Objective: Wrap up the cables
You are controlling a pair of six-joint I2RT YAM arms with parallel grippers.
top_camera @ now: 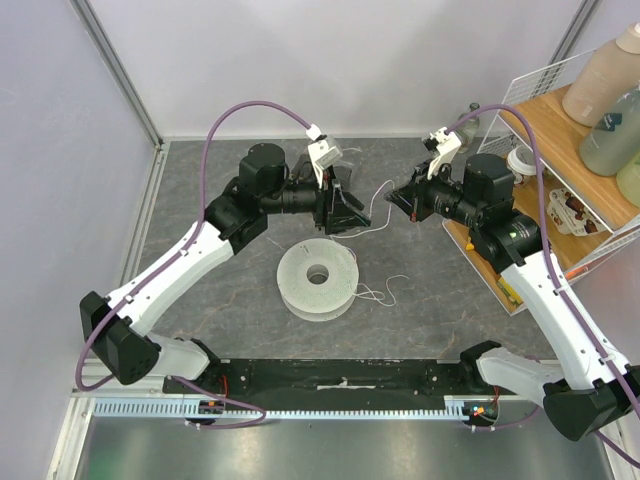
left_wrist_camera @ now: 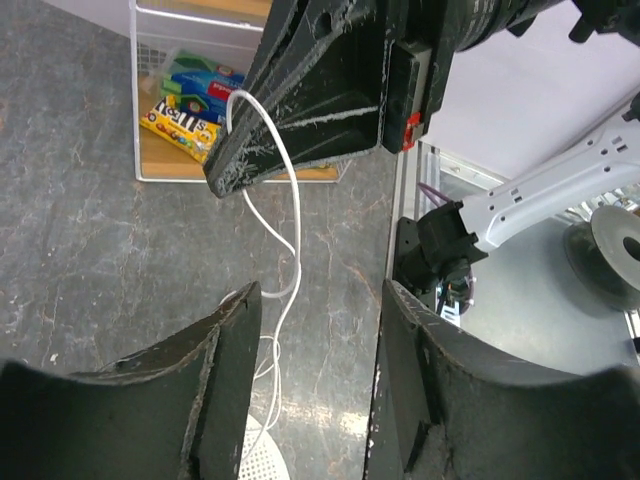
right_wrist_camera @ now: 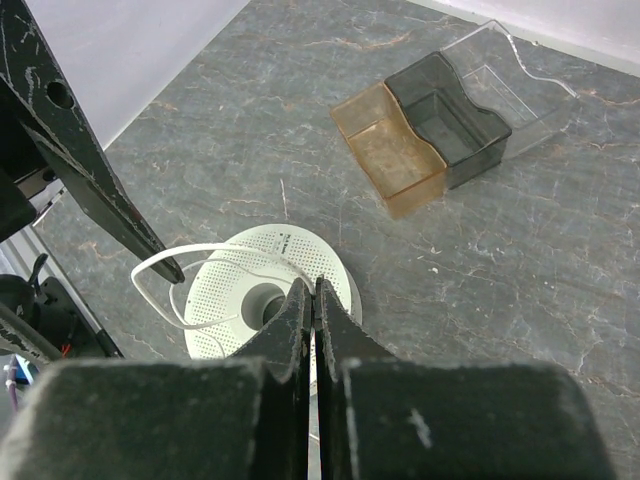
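Cable (right_wrist_camera: 210, 245) seemingly in right tool (right_wrist_camera: 314, 285)

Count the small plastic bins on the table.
3, side by side beyond the white spool in the right wrist view: amber bin nearest it, dark grey bin in the middle, clear bin farthest. More may be hidden.

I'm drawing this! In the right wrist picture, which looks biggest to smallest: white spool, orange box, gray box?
White spool, biggest, though it's nearest the camera.
Orange box and gray box look alike, so no ranking.
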